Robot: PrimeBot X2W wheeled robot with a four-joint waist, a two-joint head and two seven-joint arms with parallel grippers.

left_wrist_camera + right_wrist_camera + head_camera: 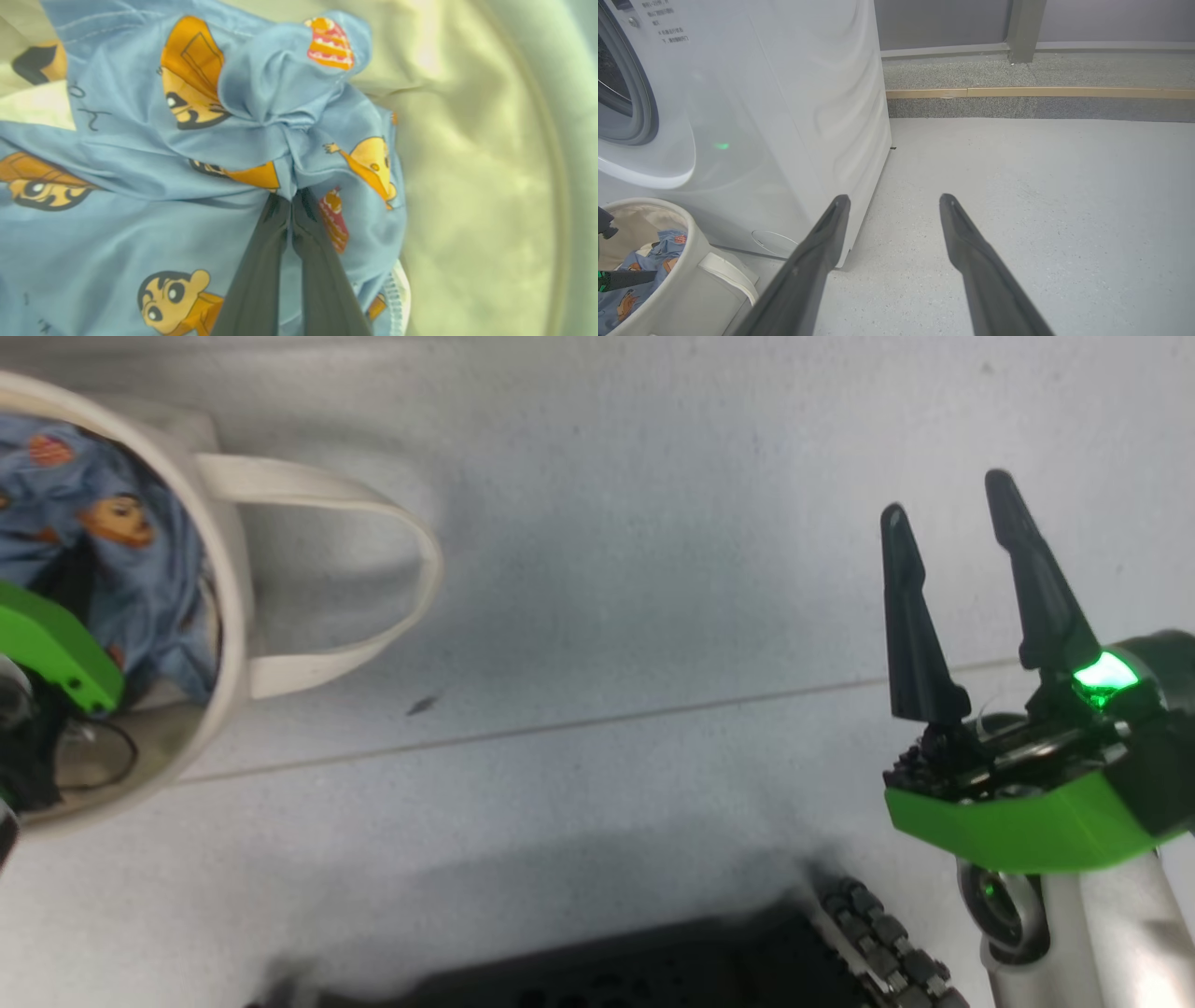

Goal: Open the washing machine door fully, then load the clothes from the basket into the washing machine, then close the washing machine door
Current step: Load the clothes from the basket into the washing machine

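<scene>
Left claw (291, 199) is clamped on a bunched fold of the clothes (140, 186), down inside the basket (231, 616); its wrist view gives the pinch close up. Right claw (894, 200) stands spread wide over the floor (1041, 186), holding nothing. Right wrist view adds one washing machine (794, 116) just behind one upright basket, mouth upward. Clothes lie crumpled, with no clear long axis.

Clothes (654, 256) lie in the basket (682, 298), seemingly just before the washing machine (784, 116)
</scene>
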